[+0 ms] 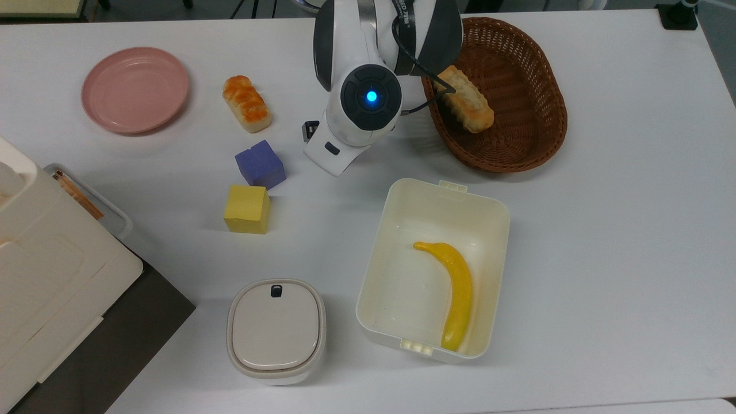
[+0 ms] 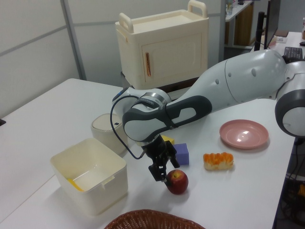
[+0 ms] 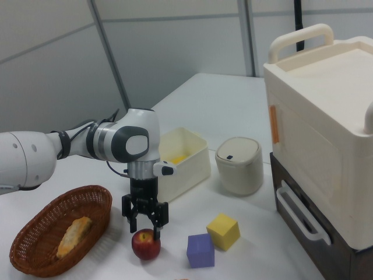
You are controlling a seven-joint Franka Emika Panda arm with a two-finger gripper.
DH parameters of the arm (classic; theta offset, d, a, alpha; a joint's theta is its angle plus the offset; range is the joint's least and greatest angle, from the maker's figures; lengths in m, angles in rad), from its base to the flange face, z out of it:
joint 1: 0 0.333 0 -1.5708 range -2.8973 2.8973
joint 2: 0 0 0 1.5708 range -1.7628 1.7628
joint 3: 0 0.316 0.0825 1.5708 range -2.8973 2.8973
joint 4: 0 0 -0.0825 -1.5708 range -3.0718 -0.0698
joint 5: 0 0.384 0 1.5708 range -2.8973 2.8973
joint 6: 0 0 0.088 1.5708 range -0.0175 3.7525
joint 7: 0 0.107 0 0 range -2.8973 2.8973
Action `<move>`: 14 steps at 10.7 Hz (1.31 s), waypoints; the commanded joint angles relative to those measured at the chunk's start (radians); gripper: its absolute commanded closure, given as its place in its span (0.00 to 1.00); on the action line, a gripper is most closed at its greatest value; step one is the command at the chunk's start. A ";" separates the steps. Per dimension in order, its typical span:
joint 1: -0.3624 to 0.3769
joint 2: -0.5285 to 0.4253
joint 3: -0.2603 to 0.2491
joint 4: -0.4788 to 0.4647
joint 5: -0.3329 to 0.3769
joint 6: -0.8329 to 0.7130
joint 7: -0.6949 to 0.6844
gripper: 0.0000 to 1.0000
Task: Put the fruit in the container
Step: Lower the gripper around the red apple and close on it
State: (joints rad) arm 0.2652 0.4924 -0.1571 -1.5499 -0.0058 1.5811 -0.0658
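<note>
Jaws [image 3: 145, 224] hang spread around the apple [image 3: 146, 244], one finger to each side, lined up for a grab. It sits on the table [image 1: 604, 201] near the basket [image 1: 517, 132]; the container [image 1: 379, 230], with a banana [image 1: 457, 287] already inside, waits nearby.

The top view looks straight down on the tabletop [image 1: 621, 230] from high above. The left view looks across it from low at one side, the right view from the opposite side. All three share the container [image 1: 379, 253] [image 2: 102, 183] [image 3: 195, 160] and the purple cube [image 1: 260, 164] [image 2: 182, 153] [image 3: 201, 249].
</note>
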 commanded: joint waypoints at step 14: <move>0.022 -0.009 -0.009 -0.018 -0.060 -0.062 -0.006 0.00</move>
State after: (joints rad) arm 0.2765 0.4953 -0.1593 -1.5494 -0.0376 1.5340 -0.0669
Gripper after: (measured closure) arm 0.000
